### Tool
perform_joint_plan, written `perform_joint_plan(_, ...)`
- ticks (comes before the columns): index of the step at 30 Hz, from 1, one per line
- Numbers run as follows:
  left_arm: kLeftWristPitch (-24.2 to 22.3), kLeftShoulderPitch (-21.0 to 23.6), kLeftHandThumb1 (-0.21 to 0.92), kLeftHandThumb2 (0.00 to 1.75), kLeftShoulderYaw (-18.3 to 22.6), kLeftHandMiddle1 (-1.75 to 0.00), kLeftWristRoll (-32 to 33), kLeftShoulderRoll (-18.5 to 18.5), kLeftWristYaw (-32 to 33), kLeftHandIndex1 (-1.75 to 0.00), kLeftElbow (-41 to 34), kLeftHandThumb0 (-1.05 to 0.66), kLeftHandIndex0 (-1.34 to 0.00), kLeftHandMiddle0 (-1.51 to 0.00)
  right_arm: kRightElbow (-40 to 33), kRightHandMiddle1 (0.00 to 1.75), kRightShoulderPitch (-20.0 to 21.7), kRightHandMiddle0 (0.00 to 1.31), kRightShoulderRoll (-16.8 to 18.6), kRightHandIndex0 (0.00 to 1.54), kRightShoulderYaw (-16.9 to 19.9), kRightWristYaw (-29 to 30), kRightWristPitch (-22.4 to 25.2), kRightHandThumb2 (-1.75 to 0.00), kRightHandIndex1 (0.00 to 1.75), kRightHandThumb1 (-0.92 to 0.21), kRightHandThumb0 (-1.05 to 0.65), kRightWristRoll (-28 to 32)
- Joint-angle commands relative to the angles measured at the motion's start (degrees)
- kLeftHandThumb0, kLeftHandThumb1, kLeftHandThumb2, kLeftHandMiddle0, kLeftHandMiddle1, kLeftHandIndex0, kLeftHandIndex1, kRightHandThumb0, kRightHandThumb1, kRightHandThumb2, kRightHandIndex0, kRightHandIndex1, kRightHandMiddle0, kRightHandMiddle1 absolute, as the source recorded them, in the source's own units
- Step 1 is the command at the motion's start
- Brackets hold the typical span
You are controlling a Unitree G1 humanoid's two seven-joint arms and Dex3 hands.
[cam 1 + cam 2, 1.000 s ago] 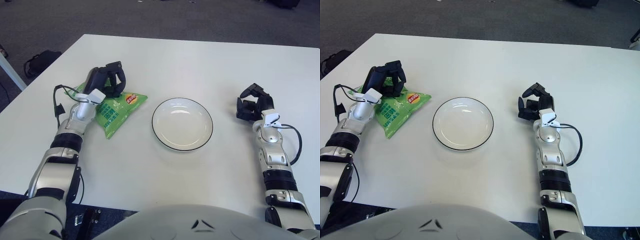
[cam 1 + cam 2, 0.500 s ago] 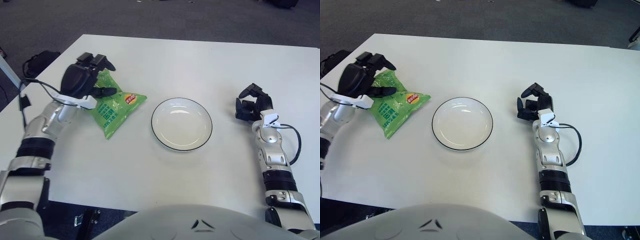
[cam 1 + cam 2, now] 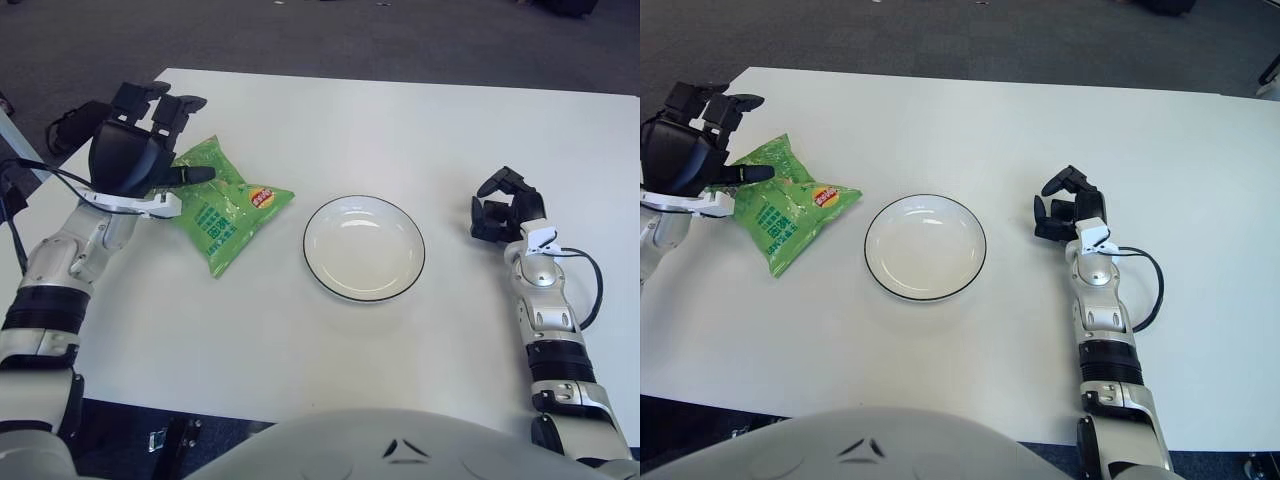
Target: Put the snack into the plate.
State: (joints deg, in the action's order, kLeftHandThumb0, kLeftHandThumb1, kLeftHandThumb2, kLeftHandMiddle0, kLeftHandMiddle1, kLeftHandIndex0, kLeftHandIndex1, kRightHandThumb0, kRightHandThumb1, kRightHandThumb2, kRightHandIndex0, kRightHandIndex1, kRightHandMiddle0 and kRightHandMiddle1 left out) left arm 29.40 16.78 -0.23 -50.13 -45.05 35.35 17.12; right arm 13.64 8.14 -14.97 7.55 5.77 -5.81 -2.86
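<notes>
Left robot hand (image 3: 135,150) spread, snack (image 3: 222,212) beside

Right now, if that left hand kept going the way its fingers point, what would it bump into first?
Probably nothing: the left hand, open, points away over the bare table, with the green snack bag beside it. Depth is hard to judge.

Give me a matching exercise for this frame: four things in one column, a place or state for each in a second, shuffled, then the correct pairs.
Things:
1. snack bag
2. plate
3. left hand
4. right hand

States:
A. empty, mid-table
B. fingers spread, raised at the bag's left end
C. lying flat, left of the plate
D. curled, resting on the table right of the plate

Pairs: 1-C, 2-A, 3-B, 4-D
</notes>
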Motion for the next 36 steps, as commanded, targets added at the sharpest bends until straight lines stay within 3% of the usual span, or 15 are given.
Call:
perform_joint_plan(1,-0.61,-2.52,0.85,0.51,4.18,-0.54,4.10,-3.43,-4.81,-0.85,-7.79,-0.71,0.00,-0.17,4.18,1.75,-5.02,0.63,1.64,1.34,-1.26,-1.51,2.82,-1.34,1.75,-0.30,-0.49,-0.32)
perform_joint_plan(4,0.23,-4.56,0.82,0.51,6.25,-0.51,7.37,-4.92,-9.39,-0.87,-12.05,-0.75,0.00,-0.15,4.37,1.75,-5.03,0.63,1.61,1.35,-1.23,-1.71,2.49,-1.34,1.75,-0.30,-0.49,-0.29)
perform_joint_plan(9,1.67,-5.20,0.83,0.48,6.40,-0.45,9.32,-5.89,-13.32,-0.86,-11.97,-0.82,0.00,-0.14,4.46,1.75,-5.04,0.63,1.61,1.35,-1.17,-1.92,2.38,-1.34,1.75,-0.29,-0.49,-0.15)
perform_joint_plan(16,7.66,-2.68,0.91,0.32,3.48,-0.30,11.68,-10.18,-20.50,-0.57,-6.06,-0.99,0.00,-0.08,4.35,1.75,-4.88,0.63,1.74,1.35,-1.03,-2.27,2.87,-1.34,1.75,-0.29,-0.49,0.20)
perform_joint_plan(20,13.60,0.66,0.92,0.30,0.77,-0.24,14.70,-12.25,-26.19,-0.44,-1.49,-1.03,0.00,-0.03,4.38,1.75,-4.86,0.63,1.79,1.35,-1.02,-2.28,2.75,-1.34,1.75,-0.29,-0.49,0.15)
perform_joint_plan(28,25.41,9.78,0.92,0.25,-4.85,-0.13,15.48,-12.99,-32.59,-0.32,8.58,-1.05,0.00,-0.01,4.37,1.75,-4.96,0.63,1.81,1.35,-1.01,-2.19,2.63,-1.34,1.75,-0.30,-0.49,0.04)
perform_joint_plan(36,33.08,18.05,0.90,0.22,-8.64,-0.05,13.95,-12.79,-36.32,-0.23,16.31,-1.04,0.00,0.00,4.17,1.75,-5.16,0.63,1.85,1.35,-1.11,-2.17,2.54,-1.34,1.75,-0.30,-0.49,-0.15)
